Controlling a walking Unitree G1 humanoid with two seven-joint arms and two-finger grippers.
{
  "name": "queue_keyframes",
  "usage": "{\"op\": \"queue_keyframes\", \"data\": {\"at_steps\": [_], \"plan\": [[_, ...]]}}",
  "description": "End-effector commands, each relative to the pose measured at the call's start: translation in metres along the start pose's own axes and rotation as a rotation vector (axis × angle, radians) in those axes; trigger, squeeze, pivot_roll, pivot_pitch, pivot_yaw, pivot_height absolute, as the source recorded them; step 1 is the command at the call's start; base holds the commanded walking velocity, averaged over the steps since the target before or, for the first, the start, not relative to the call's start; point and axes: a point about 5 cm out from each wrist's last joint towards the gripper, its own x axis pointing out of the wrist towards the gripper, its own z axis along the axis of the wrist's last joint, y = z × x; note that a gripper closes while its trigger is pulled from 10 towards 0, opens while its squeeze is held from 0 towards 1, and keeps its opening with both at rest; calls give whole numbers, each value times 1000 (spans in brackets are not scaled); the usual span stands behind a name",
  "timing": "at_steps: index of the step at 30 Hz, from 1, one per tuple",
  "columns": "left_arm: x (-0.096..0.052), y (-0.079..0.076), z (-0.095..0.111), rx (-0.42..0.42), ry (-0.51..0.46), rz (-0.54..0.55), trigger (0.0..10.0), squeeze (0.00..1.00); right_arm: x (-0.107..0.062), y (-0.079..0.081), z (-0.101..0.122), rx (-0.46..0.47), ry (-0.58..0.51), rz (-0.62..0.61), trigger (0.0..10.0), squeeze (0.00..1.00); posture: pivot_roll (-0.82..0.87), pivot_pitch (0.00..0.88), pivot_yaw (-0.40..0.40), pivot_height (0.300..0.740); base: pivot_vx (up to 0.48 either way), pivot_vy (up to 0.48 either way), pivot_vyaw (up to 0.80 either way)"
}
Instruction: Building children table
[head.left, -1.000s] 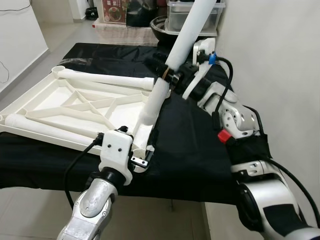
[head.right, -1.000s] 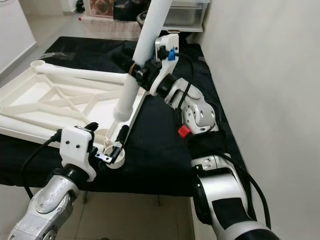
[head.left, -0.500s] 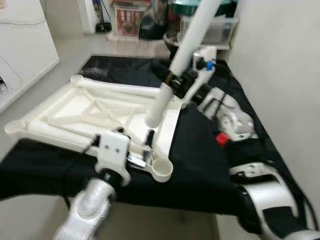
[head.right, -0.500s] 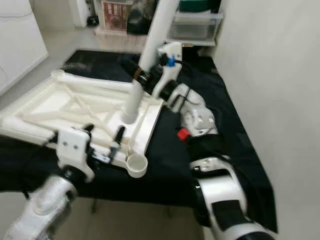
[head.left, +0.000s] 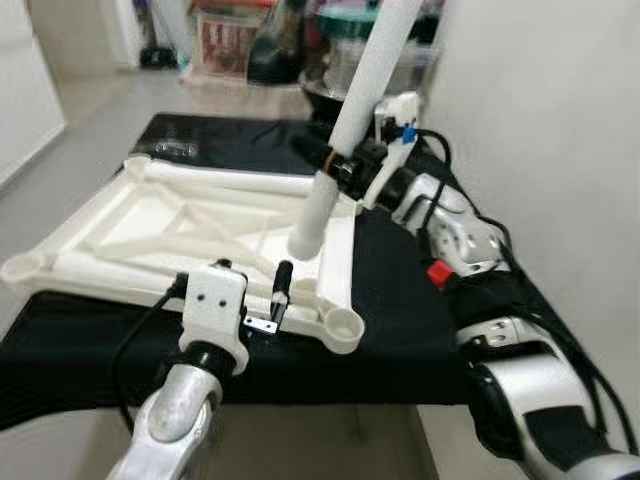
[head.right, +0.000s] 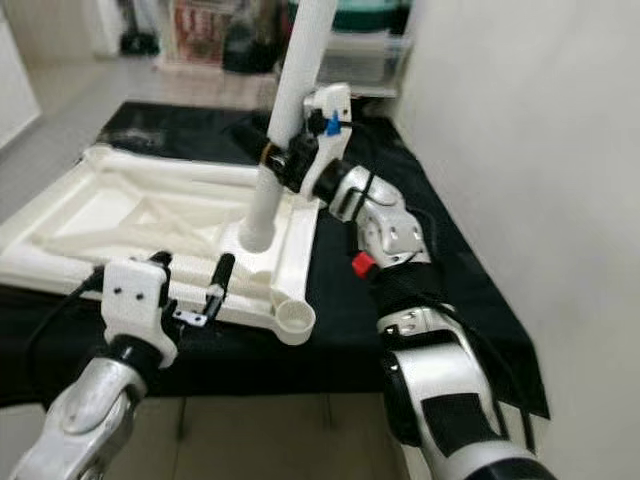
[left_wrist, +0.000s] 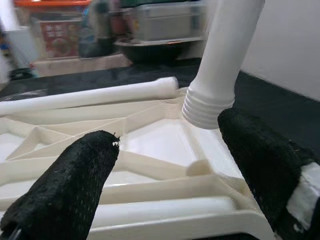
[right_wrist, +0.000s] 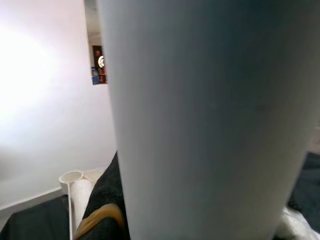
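Observation:
A white plastic table top (head.left: 170, 225) lies upside down on a black cloth. My right gripper (head.left: 335, 160) is shut on a long white table leg (head.left: 352, 105) and holds it tilted. The leg's threaded lower end (left_wrist: 207, 107) hangs just above the table top, by its right edge. The round corner socket (head.left: 343, 325) at the near right corner stands bare. My left gripper (left_wrist: 167, 130) is open at the table top's front edge, left of that socket, with nothing between its fingers (left_wrist: 75, 185). Another white leg (head.left: 230, 178) lies along the far side.
The black cloth (head.left: 400, 310) covers a low table that ends close to my body. A white wall (head.left: 560, 120) runs along the right. Storage boxes and a dark bowl (head.left: 330, 85) stand beyond the far end. Bare floor (head.left: 70, 120) lies to the left.
The leg's lower end still hangs over the table top. The head camera has shifted.

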Motion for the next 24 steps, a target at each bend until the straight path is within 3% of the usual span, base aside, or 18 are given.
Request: {"op": "queue_keyframes", "data": {"at_steps": [1,5,15,18,24], "plan": [[-3,0,-3,14,27,7,10000,0,1,-2,5,16,-12,20,10000,0,127,58,-43,740,0,0,0],[-8,1,-4,18,41,16,10000,0,-2,-7,4,-24,41,53,10000,0,134,79,-39,740,0,0,0],[-13,0,-3,29,50,20,10000,0,1,-1,-3,-4,67,117,10000,0,148,116,-31,740,0,0,0],[-13,1,-1,51,47,12,10000,0,3,1,-5,5,68,135,10000,0,149,122,-31,740,0,-341,0],[-12,5,-1,37,55,61,10000,0,4,3,-6,14,68,169,10000,0,150,129,-30,740,45,-47,0]]}}
